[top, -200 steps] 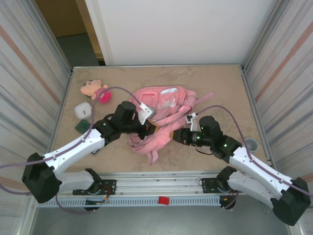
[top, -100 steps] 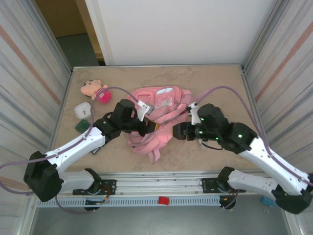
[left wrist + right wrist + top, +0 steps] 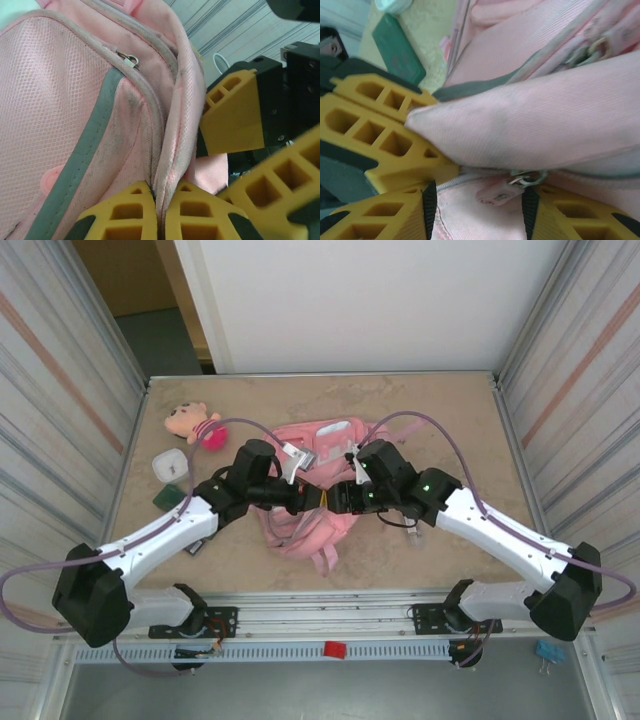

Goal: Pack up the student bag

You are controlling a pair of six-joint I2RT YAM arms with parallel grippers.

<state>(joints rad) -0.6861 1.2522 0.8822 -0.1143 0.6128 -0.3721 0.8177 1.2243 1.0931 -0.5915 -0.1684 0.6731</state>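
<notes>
1. The left gripper point(image 3: 159, 215) is clenched on the student bag point(image 3: 325, 440). Its two yellow fingers point(image 3: 131, 212) meet on a thin upright fold of pink fabric at the bag's edge.
2. The right gripper point(image 3: 476, 215) comes in from the other side, almost tip to tip with the left one over the near part of the bag. Its jaws stand apart, with a stretch of pink fabric and a small metal zip pull point(image 3: 527, 178) lying between them. I cannot tell whether the pads are actually pressing on that cloth.
3. Seen from the left wrist, the right gripper's yellow fingers sit just beside the pinched fold, on its right. Higher up the bag, a second zip pull point(image 3: 131, 61) hangs on a grey-trimmed seam.
4. The bag itself lies crumpled around the middle of the table point(image 3: 450, 410), and both grippers are over it. A pink strap point(image 3: 322, 558) trails out toward the near edge.
5. Over by the far-left corner of the table lies a small plush doll point(image 3: 186, 420), with a bright pink round thing point(image 3: 213, 436) just beside it.
6. Along the left edge, nearer than the doll, sit a small white container point(image 3: 170, 464) and a flat dark green object point(image 3: 168, 497) — close to each other and well apart from the bag.
</notes>
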